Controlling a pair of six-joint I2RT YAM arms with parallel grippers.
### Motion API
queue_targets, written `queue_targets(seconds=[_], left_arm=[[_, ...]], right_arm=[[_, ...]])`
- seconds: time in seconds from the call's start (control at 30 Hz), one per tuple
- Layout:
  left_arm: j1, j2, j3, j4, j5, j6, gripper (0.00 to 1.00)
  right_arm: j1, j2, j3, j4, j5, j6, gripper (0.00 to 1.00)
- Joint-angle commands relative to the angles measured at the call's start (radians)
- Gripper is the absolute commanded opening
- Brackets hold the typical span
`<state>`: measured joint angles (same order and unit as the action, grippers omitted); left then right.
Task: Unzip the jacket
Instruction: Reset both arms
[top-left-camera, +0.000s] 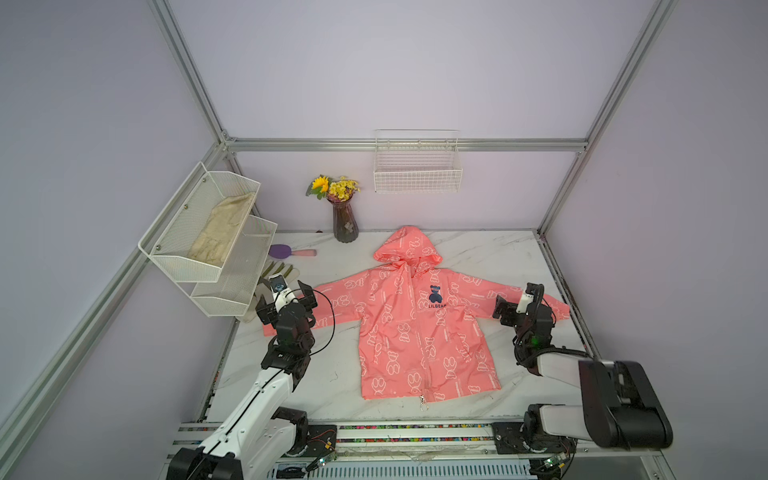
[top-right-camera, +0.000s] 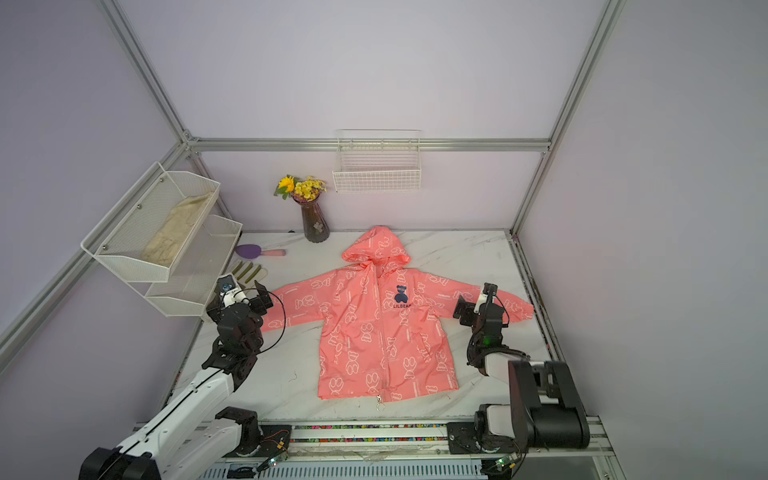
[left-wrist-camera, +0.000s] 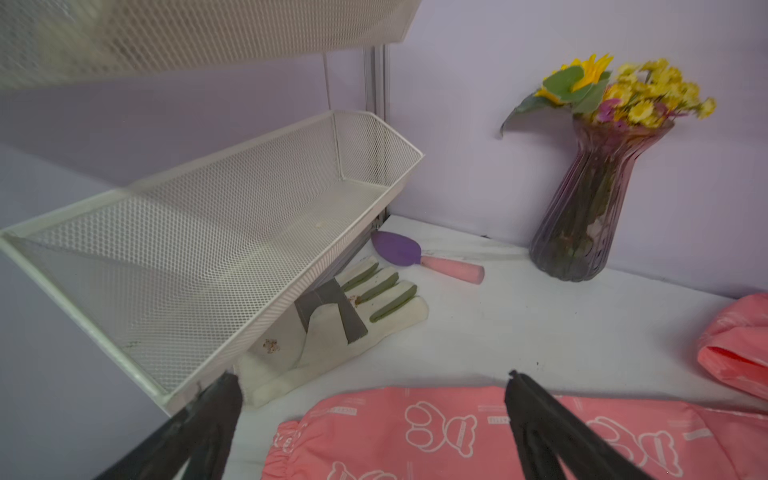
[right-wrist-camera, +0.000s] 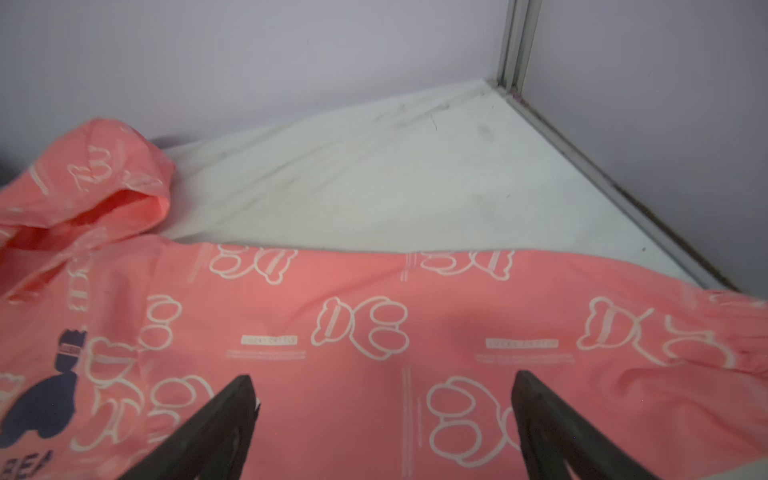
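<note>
The coral-pink hooded jacket lies flat on the marble table, front up, sleeves spread, hood toward the back wall. Its front zipper runs down the middle, and a pull with a metal ring hangs at the hem. My left gripper hovers open over the left sleeve's cuff, holding nothing. My right gripper hovers open over the right sleeve, also with nothing between its fingers. In the wrist views both grippers have their jaws wide apart above the fabric.
A white mesh two-tier shelf juts out right beside my left gripper, with a beige cloth in its upper tier. A work glove, a purple brush and a flower vase stand at the back left. A wire basket hangs on the back wall.
</note>
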<state>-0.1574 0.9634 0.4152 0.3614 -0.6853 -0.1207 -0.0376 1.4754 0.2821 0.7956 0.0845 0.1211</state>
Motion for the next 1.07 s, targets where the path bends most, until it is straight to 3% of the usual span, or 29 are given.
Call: queue_targets(seconds=[0.0,0.07,0.13,0.2,0.23,0.3,0.4,0.5,0.6,1.03], left_arm=[[0.033,0.070,-0.029,0.111,0.080,-0.038,1.00],[0.056,0.145,-0.049,0.190,0.100,-0.052,1.00],[0.085,0.217,-0.065,0.291,0.159,-0.036,1.00],[0.093,0.308,-0.072,0.394,0.167,0.023,1.00],[0.098,0.357,-0.070,0.436,0.163,0.027,1.00],[0.110,0.466,-0.080,0.531,0.189,0.026,1.00],[0.117,0.642,-0.065,0.701,0.297,0.110,1.00],[0.117,0.597,-0.015,0.523,0.283,0.055,1.00],[0.119,0.627,-0.052,0.649,0.288,0.085,1.00],[0.116,0.615,-0.048,0.625,0.288,0.083,1.00]], right_arm=[[-0.003,0.196,0.019,0.396,-0.053,-0.022,0.97],[-0.002,0.351,0.069,0.513,-0.086,-0.006,0.97],[0.000,0.263,0.129,0.230,-0.092,-0.047,0.97],[0.009,0.312,0.092,0.407,-0.097,-0.045,0.97],[0.015,0.276,0.087,0.344,-0.064,-0.047,0.97],[0.021,0.310,0.087,0.403,-0.021,-0.037,0.97],[0.022,0.288,0.156,0.230,-0.040,-0.047,0.97],[0.056,0.299,0.190,0.178,-0.021,-0.087,0.97],[0.056,0.302,0.193,0.177,-0.033,-0.088,0.97],[0.064,0.301,0.186,0.194,-0.023,-0.095,0.97]])
